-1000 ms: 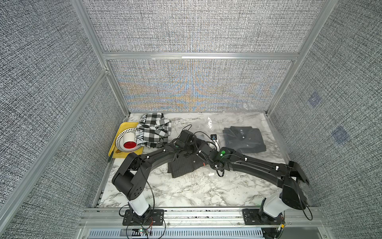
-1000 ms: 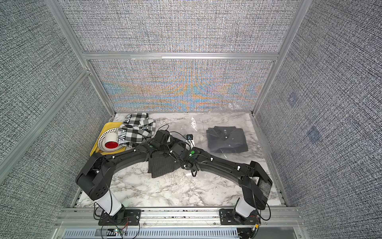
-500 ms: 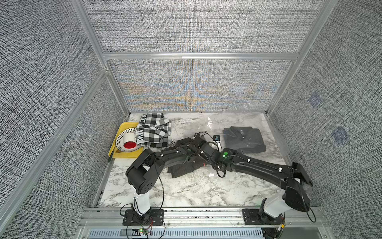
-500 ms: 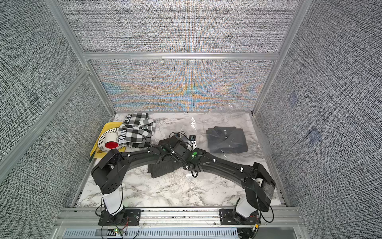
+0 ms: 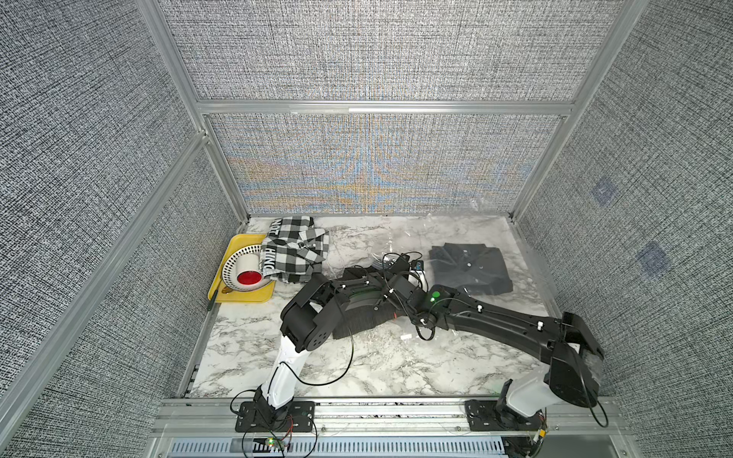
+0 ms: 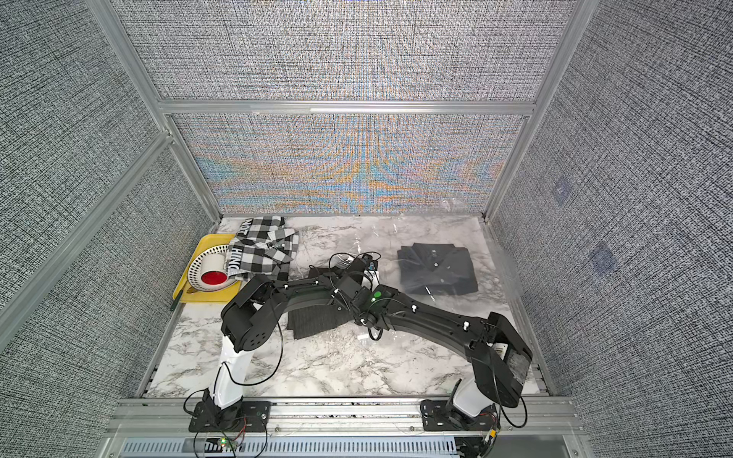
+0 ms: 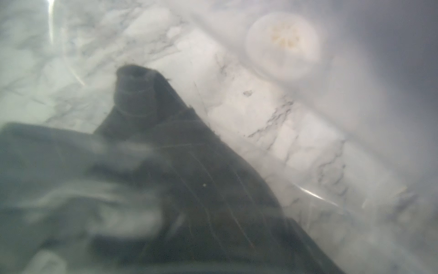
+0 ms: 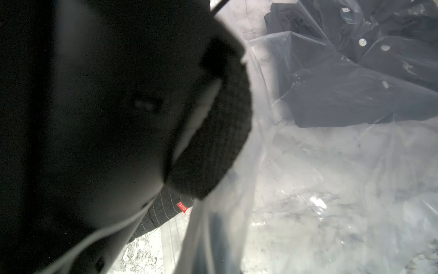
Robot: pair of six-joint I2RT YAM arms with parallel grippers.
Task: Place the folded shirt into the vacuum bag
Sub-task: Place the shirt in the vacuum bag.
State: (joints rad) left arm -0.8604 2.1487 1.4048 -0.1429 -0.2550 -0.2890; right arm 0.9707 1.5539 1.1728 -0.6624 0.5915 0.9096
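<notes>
A dark pinstriped folded shirt (image 5: 357, 322) (image 6: 313, 322) lies mid-table under both arms, its red label end (image 8: 182, 207) at the mouth of the vacuum bag (image 5: 533, 277) (image 8: 308, 166), a clear crinkly film over the table's right half. My right gripper (image 5: 419, 275) is shut on the bag's edge, holding the film up. My left gripper (image 5: 396, 269) rests on the shirt right beside it, and its jaws are hidden. In the left wrist view, blurred by film, the shirt (image 7: 213, 178) and the bag's round white valve (image 7: 283, 45) show.
Another dark shirt (image 5: 470, 269) (image 6: 436, 267) lies inside the bag at the back right. A black-and-white checked shirt (image 5: 295, 250) overlaps a yellow tray (image 5: 246, 297) holding a plate and a cup at the back left. Enclosure walls ring the marble table (image 5: 377, 365).
My left arm has swung in towards the bag, its elbow moving right and back, and the pinstriped shirt has slid slightly right with it. The right arm has barely moved.
</notes>
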